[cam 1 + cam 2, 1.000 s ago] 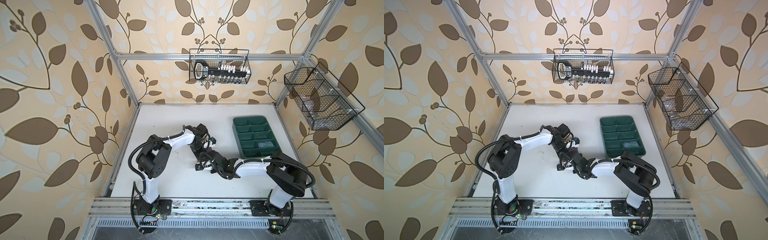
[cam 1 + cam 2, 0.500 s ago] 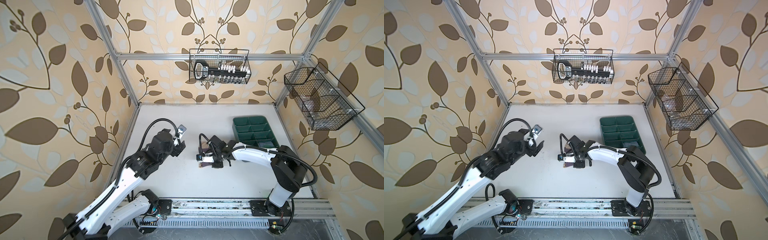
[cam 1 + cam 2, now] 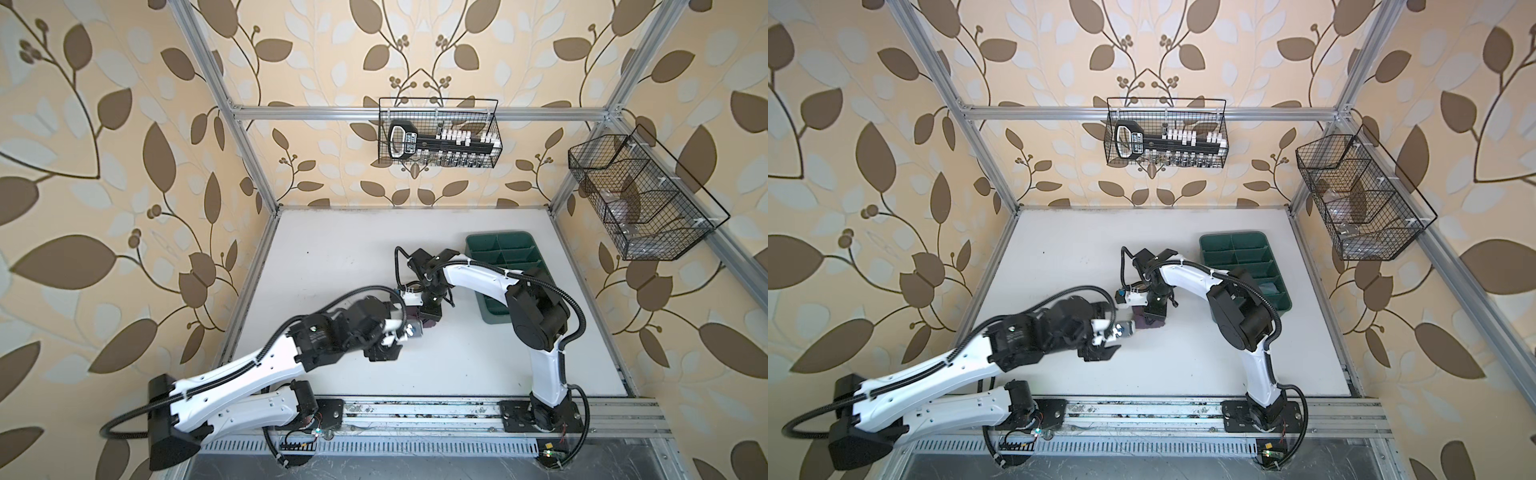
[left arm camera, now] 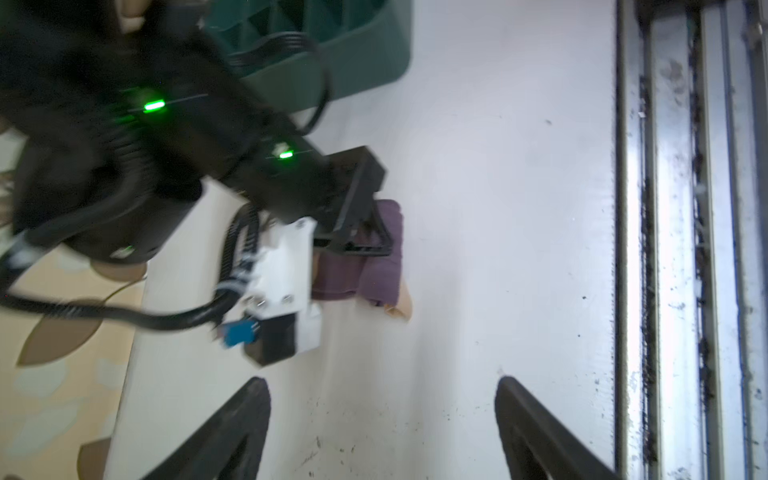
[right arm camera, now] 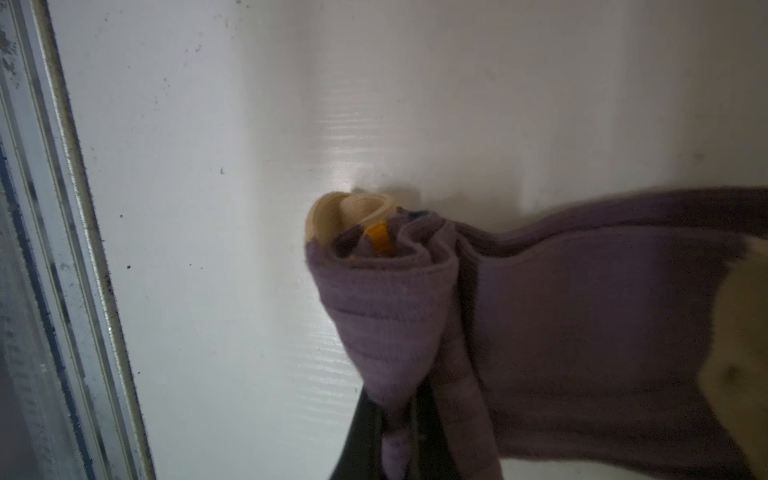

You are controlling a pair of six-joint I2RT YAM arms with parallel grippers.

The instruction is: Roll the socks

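**While the right pincer (image 3: 431, 321) clamps a partly rolled purple sock (image 5: 582, 332), the left pincer (image 4: 380, 380) hangs released**

Seen from above, two white-and-black robot arms reach toward the middle of a white surface (image 3: 332, 257). The purple sock lies there rolled at one end only, near a dark green divided tray (image 3: 503, 245) but apart from it.

The right arm bends down over the sock, and its pincer is clenched on a fold of the purple fabric. The right wrist view shows the dark fingers (image 5: 361, 449) pinching the knit. In that view the sock's end is a spiral, with tan fabric and a small orange strip at its centre. A tan patch shows at the opposite end.

The left pincer is raised well above the surface. Its two fingers are spread wide, with only bare surface between them, and they grasp nothing. In the left wrist view a tan tip pokes out from under the purple roll.

A pale grey-blue item (image 3: 1264, 286) lies in one tray compartment; it is too small to identify.
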